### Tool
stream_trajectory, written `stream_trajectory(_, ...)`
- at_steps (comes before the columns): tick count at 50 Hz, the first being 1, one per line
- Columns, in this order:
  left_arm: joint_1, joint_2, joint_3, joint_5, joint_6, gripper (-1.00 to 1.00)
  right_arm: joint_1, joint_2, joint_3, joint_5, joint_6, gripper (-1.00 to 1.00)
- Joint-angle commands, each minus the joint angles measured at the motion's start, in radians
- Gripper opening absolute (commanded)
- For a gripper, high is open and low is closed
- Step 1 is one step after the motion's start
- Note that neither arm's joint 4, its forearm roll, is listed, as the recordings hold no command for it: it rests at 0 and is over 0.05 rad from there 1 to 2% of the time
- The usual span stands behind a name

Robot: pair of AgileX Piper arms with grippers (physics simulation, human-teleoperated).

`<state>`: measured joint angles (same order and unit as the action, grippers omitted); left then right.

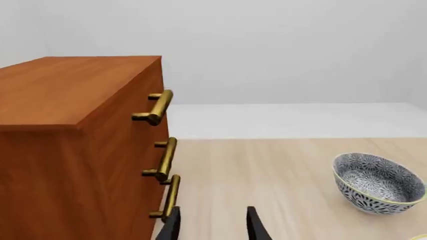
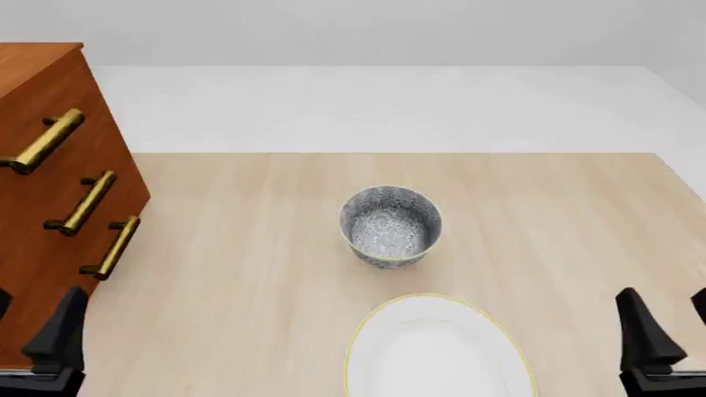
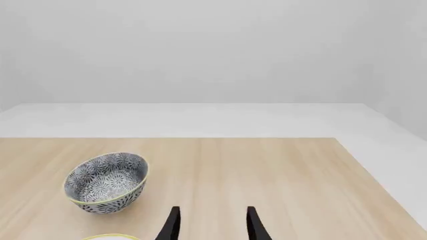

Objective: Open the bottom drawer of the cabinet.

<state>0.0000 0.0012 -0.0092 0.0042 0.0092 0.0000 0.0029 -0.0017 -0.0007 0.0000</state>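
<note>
The left gripper, fingers apart and empty, hovers just beside the cabinet at nine o'clock on the table; the right gripper, also apart, idles. The bottom drawer is shut; rigid wood, likely sliding stiffly, best gripped by its brass handle.

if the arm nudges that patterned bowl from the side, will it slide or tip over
The bowl would probably slide: it stands upright on the smooth table. Its narrow base and rounded wall suggest a high push might rock it. It looks ceramic, so likely rigid and breakable.
</note>
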Motion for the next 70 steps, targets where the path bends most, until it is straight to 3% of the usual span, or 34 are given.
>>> stream_trajectory(1,-0.008,0.017,-0.043,0.013,0.045,1.0,0.0,0.004,-0.003,-0.001,0.0,1.0)
stream_trajectory(3,-0.036,0.07,-0.058,-0.018,0.079,1.0,0.0,0.004,-0.003,-0.001,0.0,1.0)
stream_trajectory(6,-0.043,0.153,-0.069,-0.072,0.065,1.0,0.0,0.004,-0.003,-0.001,0.0,1.0)
stream_trajectory(11,-0.091,0.25,-0.122,-0.089,0.166,1.0,0.0,0.005,-0.003,-0.001,0.0,1.0)
stream_trajectory(19,-0.131,0.21,-0.192,0.081,0.272,1.0,0.0,0.004,-0.003,-0.001,0.0,1.0)
stream_trajectory(23,-0.125,0.187,-0.21,0.14,0.382,1.0,0.0,0.005,-0.003,-0.001,0.0,1.0)
stream_trajectory(27,-0.114,0.164,-0.226,0.195,0.446,1.0,0.0,0.004,-0.003,-0.001,0.0,1.0)
stream_trajectory(30,-0.117,0.134,-0.265,0.266,0.431,1.0,0.0,0.004,-0.003,-0.001,0.0,1.0)
stream_trajectory(32,-0.117,0.107,-0.249,0.301,0.502,1.0,0.0,0.004,-0.003,-0.001,0.0,1.0)
stream_trajectory(43,-0.081,0.062,-0.205,0.353,0.593,1.0,0.0,0.004,-0.003,-0.001,0.0,1.0)
stream_trajectory(52,-0.104,0.104,-0.126,0.298,0.719,1.0,0.0,0.004,-0.003,-0.001,0.0,1.0)
stream_trajectory(70,-0.097,0.175,-0.056,0.18,0.825,1.0,0.0,0.004,-0.003,-0.001,0.0,1.0)
